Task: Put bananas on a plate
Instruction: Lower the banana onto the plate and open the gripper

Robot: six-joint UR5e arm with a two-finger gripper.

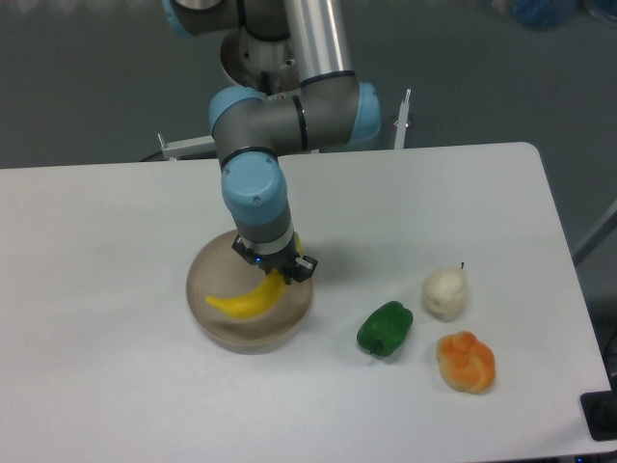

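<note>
There was one white tabletop (116,241), and it was the biggest thing, with everything else sitting on it. There was one robot arm (289,106), big and gray with blue caps, and it reached down over the plate. There was one plate (207,323), round and tan with a low rim, and it looked hard and flat, so it would likely sit steady under the fruit. There was one banana (246,301), bright yellow and curved, and it hung over the middle of the plate. I could not tell if it was touching the plate or was just above it. The banana looked light and smooth, and probably a bit slippery and soft, so a hard squeeze could bruise it. The fingers (278,273) were closed on the banana nearer its middle, with its upper right end sticking out behind them, and the rest of it drooped down to the left. Holding it by one end could let it swing, so I think the thick middle is a steadier place to hold. Off to the right, well apart from the plate, there was one green pepper (385,328), one lumpy orange fruit (467,362) and one small whitish fruit (444,293), which sat just above the orange one.
</note>
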